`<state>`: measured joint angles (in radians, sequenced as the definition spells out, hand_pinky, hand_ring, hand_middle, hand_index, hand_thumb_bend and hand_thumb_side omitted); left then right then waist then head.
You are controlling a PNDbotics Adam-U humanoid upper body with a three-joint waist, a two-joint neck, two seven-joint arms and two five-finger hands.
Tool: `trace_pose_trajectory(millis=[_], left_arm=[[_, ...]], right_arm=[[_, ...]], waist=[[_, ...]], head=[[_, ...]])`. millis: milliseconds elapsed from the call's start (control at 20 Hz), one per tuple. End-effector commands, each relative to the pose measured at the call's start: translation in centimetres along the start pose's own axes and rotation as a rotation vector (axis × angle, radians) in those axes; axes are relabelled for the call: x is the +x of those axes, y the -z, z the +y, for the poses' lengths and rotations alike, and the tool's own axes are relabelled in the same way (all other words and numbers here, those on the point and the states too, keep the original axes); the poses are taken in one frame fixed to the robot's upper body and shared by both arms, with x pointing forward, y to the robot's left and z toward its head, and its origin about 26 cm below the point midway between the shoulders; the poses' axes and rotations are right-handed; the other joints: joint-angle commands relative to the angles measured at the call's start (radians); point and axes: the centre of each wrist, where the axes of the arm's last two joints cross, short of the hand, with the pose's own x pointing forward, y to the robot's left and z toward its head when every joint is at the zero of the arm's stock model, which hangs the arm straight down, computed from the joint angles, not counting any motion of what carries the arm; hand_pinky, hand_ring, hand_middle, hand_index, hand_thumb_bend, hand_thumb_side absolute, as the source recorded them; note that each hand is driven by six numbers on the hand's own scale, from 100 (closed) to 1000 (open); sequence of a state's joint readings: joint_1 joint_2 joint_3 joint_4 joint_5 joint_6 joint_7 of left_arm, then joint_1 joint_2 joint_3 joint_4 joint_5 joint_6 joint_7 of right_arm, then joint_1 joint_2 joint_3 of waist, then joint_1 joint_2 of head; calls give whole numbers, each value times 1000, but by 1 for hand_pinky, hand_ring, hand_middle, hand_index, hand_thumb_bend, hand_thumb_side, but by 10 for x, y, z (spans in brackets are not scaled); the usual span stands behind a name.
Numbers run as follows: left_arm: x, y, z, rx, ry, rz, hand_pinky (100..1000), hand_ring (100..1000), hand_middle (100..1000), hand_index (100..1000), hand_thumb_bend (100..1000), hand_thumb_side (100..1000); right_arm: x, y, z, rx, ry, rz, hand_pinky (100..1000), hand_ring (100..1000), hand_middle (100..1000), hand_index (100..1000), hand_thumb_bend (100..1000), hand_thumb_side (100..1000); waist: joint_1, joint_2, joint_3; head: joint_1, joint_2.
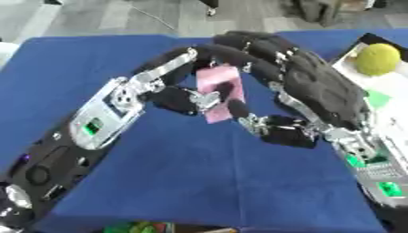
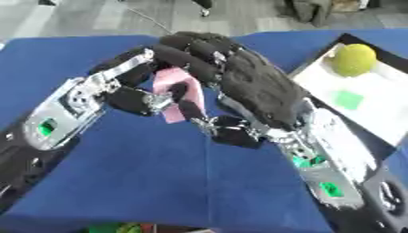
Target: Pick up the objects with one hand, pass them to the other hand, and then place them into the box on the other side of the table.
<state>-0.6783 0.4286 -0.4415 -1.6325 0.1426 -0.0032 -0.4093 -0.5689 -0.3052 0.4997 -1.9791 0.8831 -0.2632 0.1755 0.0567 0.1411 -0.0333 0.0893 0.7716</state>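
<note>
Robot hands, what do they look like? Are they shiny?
Partly. The left hand has black fingers and silver metal links, on a silver-and-black forearm with a green light. The right hand has a black padded-looking back, silver joints, and green lights at the wrist.

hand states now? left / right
Left hand: shut on the pink block, thumb and fingers pinching it.
Right hand: fingers curled over the pink block's top; open, not gripping it.

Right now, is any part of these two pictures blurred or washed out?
Left eye view: the pink object between the left hand and right hand has soft edges. Right eye view: the white tray looks overexposed; the yellow-green ball is fuzzy.
</note>
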Motion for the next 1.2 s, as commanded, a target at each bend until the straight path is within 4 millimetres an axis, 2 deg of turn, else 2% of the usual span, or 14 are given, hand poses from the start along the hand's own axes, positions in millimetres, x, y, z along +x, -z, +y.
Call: trace_pose_trajectory(millis=[50, 300, 650, 950, 1200], left_arm=[[11, -6, 19, -16, 22, -1, 453, 421, 446, 666, 100, 312], [8, -10, 27, -55, 4, 10, 452, 422, 446, 665, 100, 314], [10, -6, 28, -78, -18, -1, 453, 422, 446, 665, 100, 318], [15, 0, 27, -92, -60, -25, 451, 421, 445, 662, 100, 328], [18, 3, 27, -97, -83, -37, 449, 421, 444, 661, 100, 333]], right_arm=[[-1, 1, -11, -13, -27, -19, 915, 950, 939, 1000, 100, 100], [-1, 0, -10, 10, -11, -19, 916, 955, 937, 1000, 100, 100], [2, 3, -10, 35, -16, -39, 918, 958, 946, 1000, 100, 100], [5, 6, -8, 63, -36, -53, 919, 957, 954, 1000, 232, 100], [8, 7, -5, 62, -55, -58, 916, 952, 949, 1000, 253, 100]], waist=[[-4, -13, -1], [-5, -14, -1], [-4, -12, 1], [-2, -11, 3], [0, -11, 4]], head=[[-4, -2], [-6, -2], [-7, -2], [-11, -2], [-15, -2]])
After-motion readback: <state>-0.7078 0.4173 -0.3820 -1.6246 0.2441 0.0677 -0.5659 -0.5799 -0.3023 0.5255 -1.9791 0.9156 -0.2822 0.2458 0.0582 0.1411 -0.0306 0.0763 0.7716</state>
